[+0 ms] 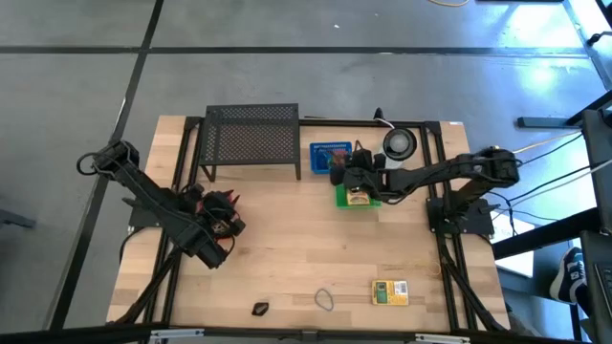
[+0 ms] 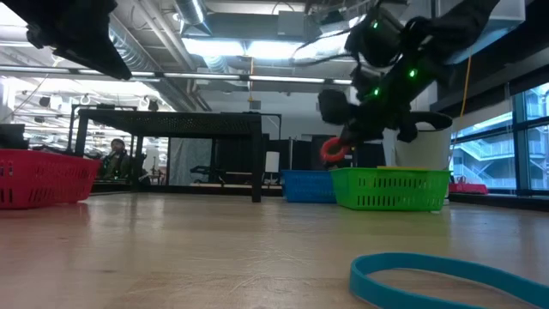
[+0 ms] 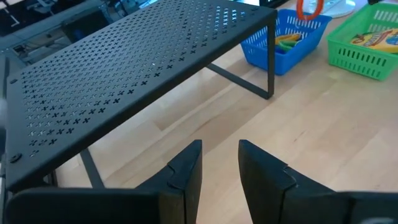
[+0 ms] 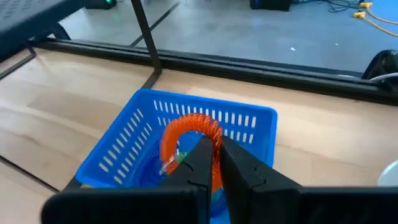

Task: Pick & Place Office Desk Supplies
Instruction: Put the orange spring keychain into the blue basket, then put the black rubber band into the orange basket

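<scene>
My right gripper (image 4: 211, 158) is shut on an orange oval loop (image 4: 186, 130) and hangs over the blue basket (image 4: 134, 134) at the table's far side; the low view shows the loop (image 2: 334, 150) clear above the basket (image 2: 304, 184). Beside it stands the green basket (image 1: 342, 198). My left gripper (image 3: 221, 165) is open with nothing between its fingers, off the table near the black mesh shelf (image 3: 137, 56). A yellow-green box (image 1: 390, 292), a loop (image 1: 325, 300) and a small black clip (image 1: 260, 308) lie flat near the front edge. My right gripper pinches one side of the orange loop (image 4: 216, 144) between its two fingers. The fingers slant down toward the table's left and far side. The rest of the loop arches beyond the fingertips, lifted clear over the blue basket's inside.
A round grey-white disc (image 1: 400, 143) sits at the far right, behind the green basket. A red basket (image 2: 43, 176) stands at the left. A blue loop (image 2: 446, 279) lies close to the low camera. Bare wood (image 1: 296, 239) spans the table's middle.
</scene>
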